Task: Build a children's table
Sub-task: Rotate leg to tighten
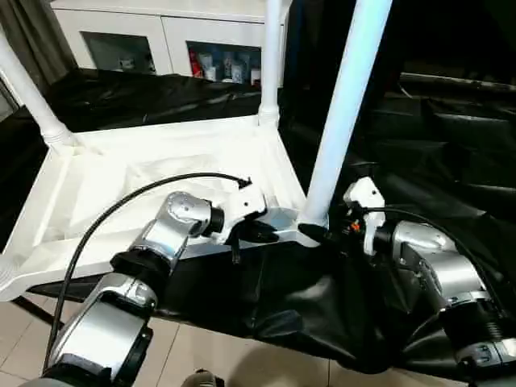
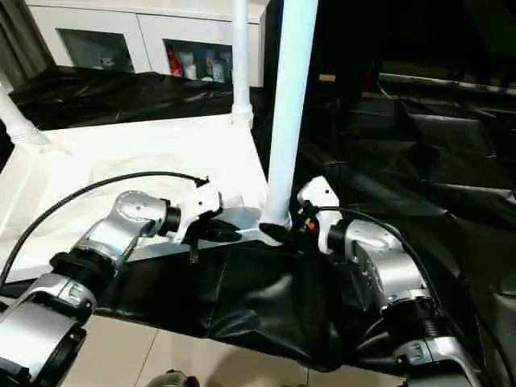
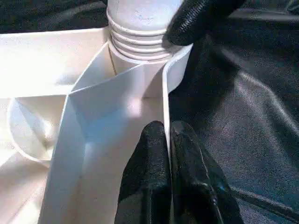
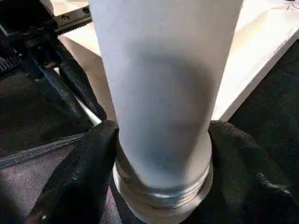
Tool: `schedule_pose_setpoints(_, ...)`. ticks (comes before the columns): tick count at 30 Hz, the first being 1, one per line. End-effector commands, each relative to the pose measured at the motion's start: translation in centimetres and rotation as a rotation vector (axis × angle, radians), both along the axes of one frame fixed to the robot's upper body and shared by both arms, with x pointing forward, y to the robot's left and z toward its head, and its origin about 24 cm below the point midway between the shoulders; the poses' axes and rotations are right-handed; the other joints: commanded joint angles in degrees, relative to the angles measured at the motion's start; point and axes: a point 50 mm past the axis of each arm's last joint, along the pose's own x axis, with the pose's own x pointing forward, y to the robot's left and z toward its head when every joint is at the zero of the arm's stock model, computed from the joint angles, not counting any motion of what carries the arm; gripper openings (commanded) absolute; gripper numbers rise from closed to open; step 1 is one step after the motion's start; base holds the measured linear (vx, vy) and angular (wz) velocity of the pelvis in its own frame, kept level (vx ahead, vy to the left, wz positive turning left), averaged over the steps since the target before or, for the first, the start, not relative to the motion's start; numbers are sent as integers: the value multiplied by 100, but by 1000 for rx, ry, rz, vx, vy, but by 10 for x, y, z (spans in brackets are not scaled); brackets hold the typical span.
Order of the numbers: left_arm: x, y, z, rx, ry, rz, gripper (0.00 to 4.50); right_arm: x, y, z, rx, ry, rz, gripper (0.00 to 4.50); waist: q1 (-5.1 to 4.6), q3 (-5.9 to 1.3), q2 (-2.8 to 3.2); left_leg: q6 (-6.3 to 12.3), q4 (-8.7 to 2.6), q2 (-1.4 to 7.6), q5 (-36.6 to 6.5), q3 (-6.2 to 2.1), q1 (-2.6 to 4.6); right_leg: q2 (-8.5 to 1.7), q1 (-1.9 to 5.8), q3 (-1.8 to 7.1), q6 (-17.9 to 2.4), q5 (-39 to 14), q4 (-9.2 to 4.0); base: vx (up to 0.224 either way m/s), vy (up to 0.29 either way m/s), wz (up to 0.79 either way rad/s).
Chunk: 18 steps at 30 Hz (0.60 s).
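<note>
Judging from the near edge outward, the build is well advanced: the right gripper (image 4: pixel 163 140) is closed around the threaded foot of the nearest leg (image 1: pixel 343 121) at the near right corner socket, lower centre of the head view, while the left gripper (image 3: pixel 168 163) is pinched shut on the tabletop's thin rim beside it. The tabletop (image 1: pixel 105 185) lies ribbed underside up on black sheeting (image 1: pixel 435 161), at centre left. Two further legs (image 1: pixel 270 60) already stand at the far corners, upper left and upper centre; one corner appears unfilled.
</note>
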Motion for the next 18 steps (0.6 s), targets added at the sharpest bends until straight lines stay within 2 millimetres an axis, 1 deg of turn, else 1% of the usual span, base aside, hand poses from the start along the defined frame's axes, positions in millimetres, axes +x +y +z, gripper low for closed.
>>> schedule_pose_setpoints(1, 1, -5, 10, -24, -39, -33, 0, 2, 2, 3, 11, 2, 10, 287, -7, -454, -81, 339, -380, 123, -1033, -21, 103, -292, 303, 210, -1403, -742, -370, 0, 0, 0)
schedule_pose_setpoints(2, 1, -4, 10, -23, -38, -32, 0, 2, 2, 2, 12, 2, 11, 277, -12, -452, -87, 343, -381, 120, -1038, -20, 100, -286, 305, 207, -1401, -742, -369, 0, 0, 0)
schedule_pose_setpoints(4, 1, -4, 10, -22, -36, -32, 0, 2, 2, 2, 10, 4, 12, 270, -11, -454, -79, 344, -381, 122, -1030, -22, 102, -288, 305, 205, -1407, -741, -367, 0, 0, 0)
schedule_pose_setpoints(8, 1, -4, 10, -25, -35, -20, 0, 0, 2, -4, -1, 14, -4, 265, -13, -456, -79, 341, -379, 121, -1021, -22, 100, -287, 307, 206, -1411, -720, -364, 0, 0, 0)
schedule_pose_setpoints(10, 4, -5, 9, -24, -38, 14, 0, 2, 2, -8, -6, 17, -47, 265, -20, -460, -88, 341, -375, 119, -989, -20, 102, -286, 304, 208, -1420, -675, -355, 0, 0, 0)
schedule_pose_setpoints(11, 9, -9, 8, -27, -47, 88, 0, 6, 2, -14, 0, 25, -151, 264, -30, -456, -85, 329, -376, 117, -1024, -17, 105, -291, 291, 207, -1418, -746, -365, 0, 0, 0)
schedule_pose_setpoints(12, 13, -13, 7, -33, -52, 145, 0, 9, 3, -20, 9, 35, -240, 264, -48, -444, -106, 282, -385, 107, -1091, -16, 106, -293, 285, 207, -1399, -895, -389, 0, 0, 0)
schedule_pose_setpoints(13, 13, -13, 7, -33, -52, 151, 0, 10, 3, -20, 11, 36, -251, 264, -55, -438, -95, 240, -392, 106, -1139, -17, 118, -295, 271, 208, -1382, -1010, -401, 0, 0, 0)
schedule_pose_setpoints(14, 19, -21, 6, -31, -62, 237, 0, 15, 7, -28, 28, 54, -389, 264, -68, -439, -101, 180, -395, 97, -1206, -15, 141, -292, 265, 208, -1331, -1200, -421, 0, 0, 0)
schedule_pose_setpoints(15, 19, -21, 6, -31, -62, 237, 0, 15, 7, -28, 28, 54, -389, 264, -78, -431, -87, 145, -401, 97, -1233, -21, 137, -292, 260, 211, -1312, -1264, -426, 0, 0, 0)
schedule_pose_setpoints(16, 21, -24, 6, -27, -66, 272, 0, 17, 8, -31, 36, 62, -458, 264, -93, -427, -114, 107, -422, 97, -1290, -34, 131, -297, 280, 199, -1236, -1424, -451, 0, 0, 0)
schedule_pose_setpoints(17, 24, -31, 5, -17, -70, 339, 0, 22, 13, -34, 48, 67, -560, 264, -101, -429, -104, 89, -418, 93, -1291, -33, 131, -295, 271, 208, -1192, -1429, -449, 0, 0, 0)
schedule_pose_setpoints(18, 26, -34, 5, -14, -71, 370, 0, 25, 16, -35, 50, 70, -607, 264, -145, -427, -77, 34, -424, 89, -1291, -34, 125, -291, 250, 214, -1207, -1378, -442, 0, 0, 0)
